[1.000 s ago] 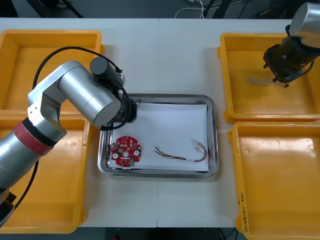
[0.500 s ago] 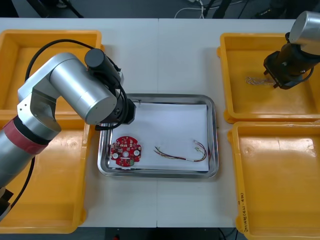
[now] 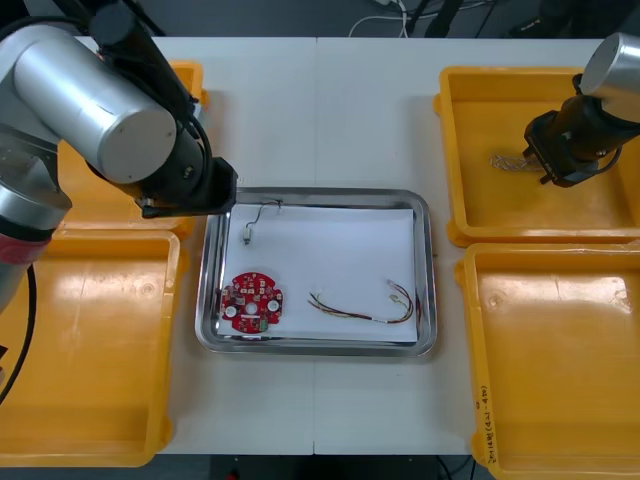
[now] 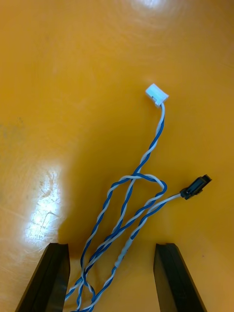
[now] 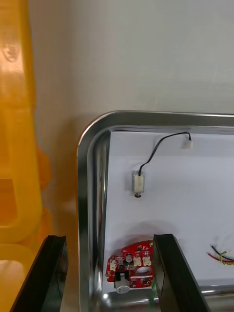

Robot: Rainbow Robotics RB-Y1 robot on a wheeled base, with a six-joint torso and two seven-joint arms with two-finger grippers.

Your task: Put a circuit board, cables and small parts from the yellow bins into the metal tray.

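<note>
Now right end effector (image 4: 111, 248), released, straddles cable (image 4: 146, 161); left end effector (image 5: 109, 239), released, overlooks tray (image 5: 89, 146)

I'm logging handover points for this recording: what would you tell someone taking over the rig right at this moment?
Left hand: open and holding nothing, above the left rim of the metal tray, near the round red circuit board.
Right hand: open, low over the far right yellow bin, straddling the blue and white cable without gripping it.
Done: the circuit board, the red and yellow cable and a small metal part on a black lead lie in the tray.
Left: close on the blue and white cable and carry it to the tray.
</note>
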